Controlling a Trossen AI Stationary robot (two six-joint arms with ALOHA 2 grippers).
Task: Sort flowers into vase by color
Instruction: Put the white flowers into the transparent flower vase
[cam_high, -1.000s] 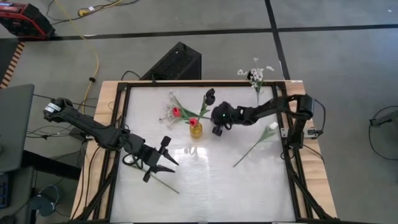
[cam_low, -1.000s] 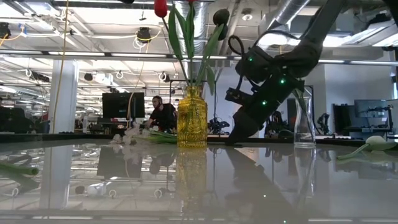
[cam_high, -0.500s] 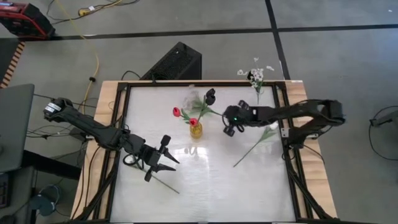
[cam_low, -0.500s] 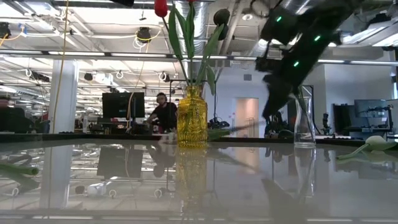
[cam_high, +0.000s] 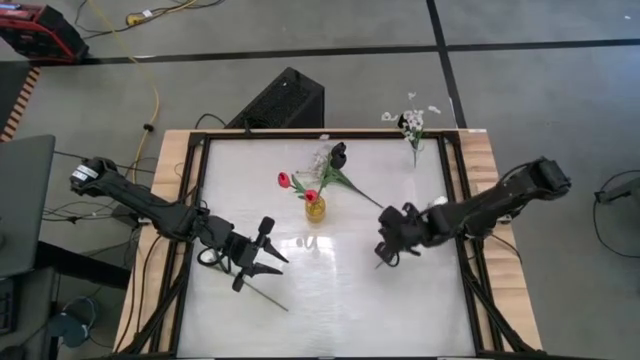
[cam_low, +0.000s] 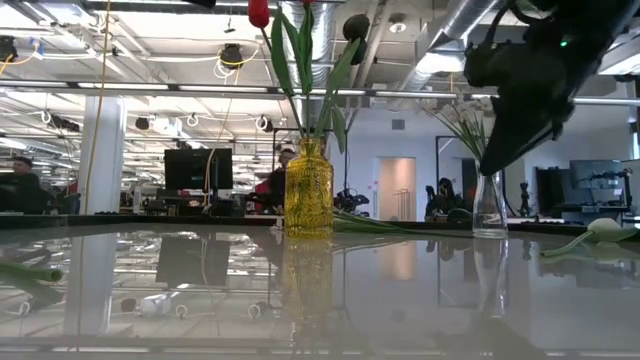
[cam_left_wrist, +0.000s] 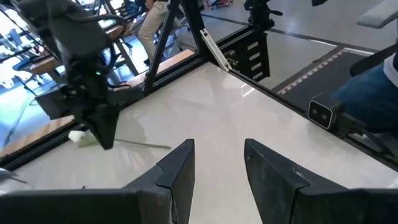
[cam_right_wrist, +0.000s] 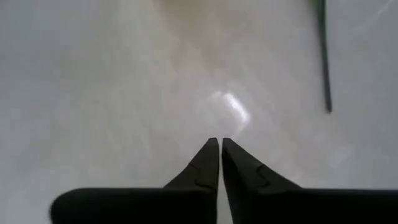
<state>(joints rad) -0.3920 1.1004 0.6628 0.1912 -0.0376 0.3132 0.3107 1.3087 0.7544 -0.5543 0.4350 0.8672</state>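
Beside right hand (cam_high: 384, 254), pressed together: white flower (cam_high: 437, 204), stem diagonal, bud toward table's right edge.

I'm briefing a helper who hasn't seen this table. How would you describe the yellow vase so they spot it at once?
Start at the white table and look toward the middle of its far half. There stands a small yellow vase of ribbed glass, holding red flowers and one dark bloom on green stems. The only other vase, at the far right edge, is clear and holds tiny white blossoms.
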